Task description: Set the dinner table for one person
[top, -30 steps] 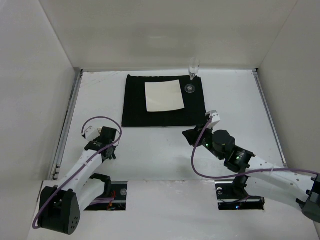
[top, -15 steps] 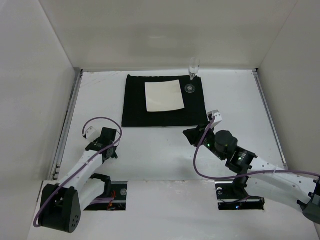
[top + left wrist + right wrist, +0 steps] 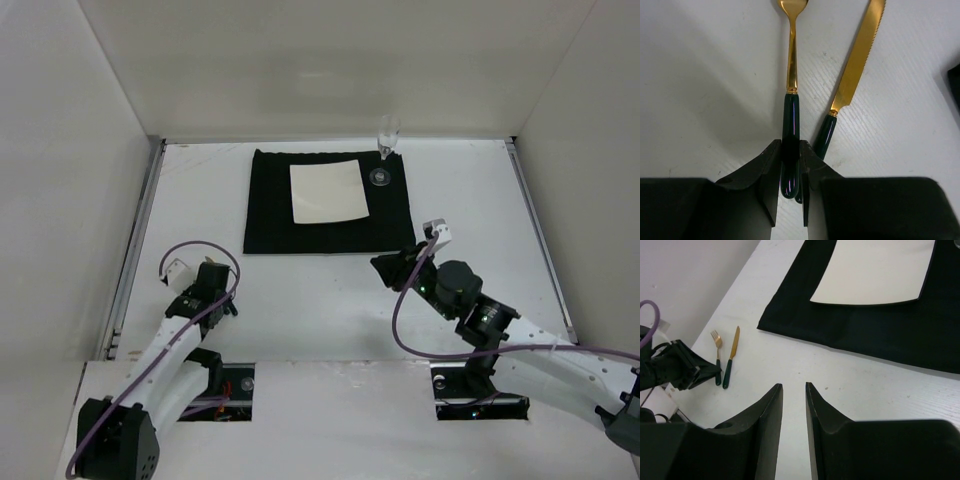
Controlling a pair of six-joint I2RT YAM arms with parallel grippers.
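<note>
Dinner table (image 3: 470, 200), near left: the left gripper (image 3: 790, 150) clamps the fork (image 3: 791, 75) by its green handle, tines pointing far, the placemat (image 3: 270, 220) far-right of it. The right gripper (image 3: 794, 390), slightly parted, holds nothing.

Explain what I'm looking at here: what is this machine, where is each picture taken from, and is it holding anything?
Two robot arms are bolted at the near edge of a white table. The top picture looks down from above and behind them. The other two come from a camera on each wrist, so the dark prongs at the bottom are that arm's own fingers. On the table lies a black placemat carrying a square white plate and a stemmed glass by the plate's far right corner. A gold fork and knife with dark green handles lie side by side. The left gripper is closed on the fork's handle. The right gripper holds nothing, its fingers slightly apart.
</note>
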